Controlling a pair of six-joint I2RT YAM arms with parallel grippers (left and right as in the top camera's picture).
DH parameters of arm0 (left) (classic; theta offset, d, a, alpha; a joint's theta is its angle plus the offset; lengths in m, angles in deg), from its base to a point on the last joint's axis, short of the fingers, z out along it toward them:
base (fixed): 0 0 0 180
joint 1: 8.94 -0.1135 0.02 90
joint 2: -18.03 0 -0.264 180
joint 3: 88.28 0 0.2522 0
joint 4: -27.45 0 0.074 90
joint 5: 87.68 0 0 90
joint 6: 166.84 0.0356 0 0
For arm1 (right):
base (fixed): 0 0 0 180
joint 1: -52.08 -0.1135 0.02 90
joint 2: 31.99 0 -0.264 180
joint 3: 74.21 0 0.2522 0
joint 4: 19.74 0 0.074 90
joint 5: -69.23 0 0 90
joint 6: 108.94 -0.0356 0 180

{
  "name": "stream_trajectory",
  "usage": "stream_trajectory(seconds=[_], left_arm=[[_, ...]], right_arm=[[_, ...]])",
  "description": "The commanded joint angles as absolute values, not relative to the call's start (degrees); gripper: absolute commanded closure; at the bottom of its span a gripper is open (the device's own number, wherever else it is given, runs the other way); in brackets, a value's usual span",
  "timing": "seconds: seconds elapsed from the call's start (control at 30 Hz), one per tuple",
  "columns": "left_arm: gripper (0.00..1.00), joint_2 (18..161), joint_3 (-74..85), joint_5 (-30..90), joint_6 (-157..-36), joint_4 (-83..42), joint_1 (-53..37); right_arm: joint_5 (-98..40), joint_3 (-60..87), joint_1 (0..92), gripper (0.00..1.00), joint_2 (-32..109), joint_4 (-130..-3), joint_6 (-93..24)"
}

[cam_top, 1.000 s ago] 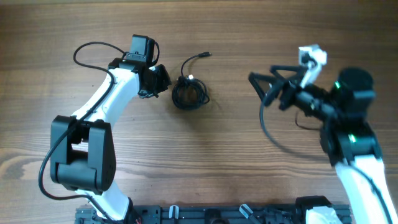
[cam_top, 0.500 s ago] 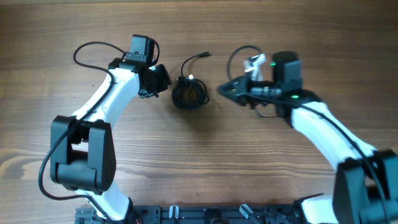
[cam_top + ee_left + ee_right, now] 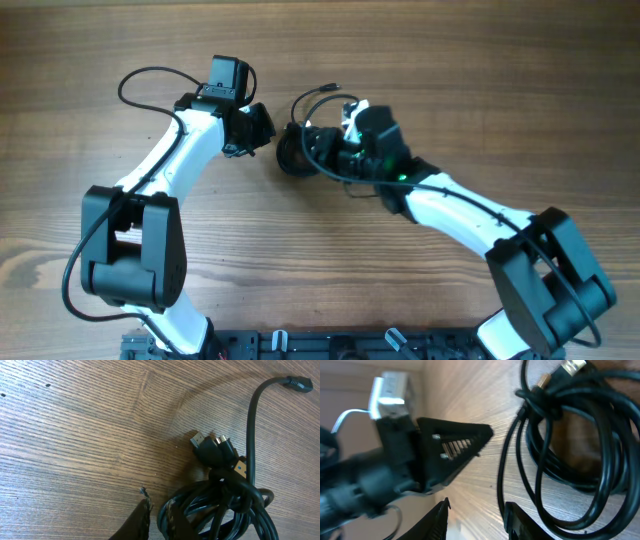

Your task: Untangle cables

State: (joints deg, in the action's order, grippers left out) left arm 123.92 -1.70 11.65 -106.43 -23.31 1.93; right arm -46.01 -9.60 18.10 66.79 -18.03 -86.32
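On the bench: the cables (image 3: 300, 150) lie as one black coil on the bare wood of the bench (image 3: 450, 60), about midway between my two arms.
Coil: several loops are stacked and wound together, and one strand is wrapped across them near the top edge.
Free cord: a loose end (image 3: 333, 88) leaves the coil, arches up and away from it, and finishes in a small plug lying on the wood, apart from the loops.
Connectors: a cluster of plugs (image 3: 205, 442) with metal tips sticks out at the coil's edge and rests on the bench.
Left side: my left gripper (image 3: 262, 128) sits just beside the coil's left edge. From its wrist camera the fingertips (image 3: 141, 522) are drawn close together, clenched on nothing, right at the rim of the loops.
Right side: my right gripper (image 3: 312, 142) reaches in from the right and hangs over the coil's right part. From its wrist camera the fingers (image 3: 436, 522) stand apart, released, with bare wood between them.
Nearest strand: one loop runs past the tip of my right gripper's other finger. I cannot tell whether it touches.
Across the coil: the right wrist view shows my left gripper's ridged black finger pointing toward the loops, with a strip of wood between them.
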Motion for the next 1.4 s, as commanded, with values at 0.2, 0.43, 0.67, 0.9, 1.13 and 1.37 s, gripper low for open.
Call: stream_trajectory(seconds=[0.2,0.43,0.67,0.9,1.13,1.37], left_arm=[[0.84,124.33,-1.33,11.62,-105.55,-23.13,2.17],[0.83,124.33,-1.33,11.62,-105.55,-23.13,2.2],[0.82,124.33,-1.33,11.65,-105.55,-23.15,2.2],[0.82,124.33,-1.33,11.65,-105.55,-23.15,2.17],[0.82,124.33,-1.33,11.67,-105.55,-23.13,2.2],[0.82,124.33,-1.33,11.67,-105.55,-23.15,2.2]], right_arm=[[-29.07,-9.19,12.7,0.62,67.99,-32.37,-87.94],[-25.13,-9.19,12.7,0.62,67.99,-37.29,-87.91],[-22.88,-9.19,12.7,0.61,67.99,-37.42,-87.94],[-16.89,-9.19,12.72,0.56,67.99,-32.13,-88.18],[-16.96,-9.19,11.68,0.55,68.97,-31.1,-89.62],[-16.92,-9.19,11.52,0.81,72.54,-31.24,-89.16]])
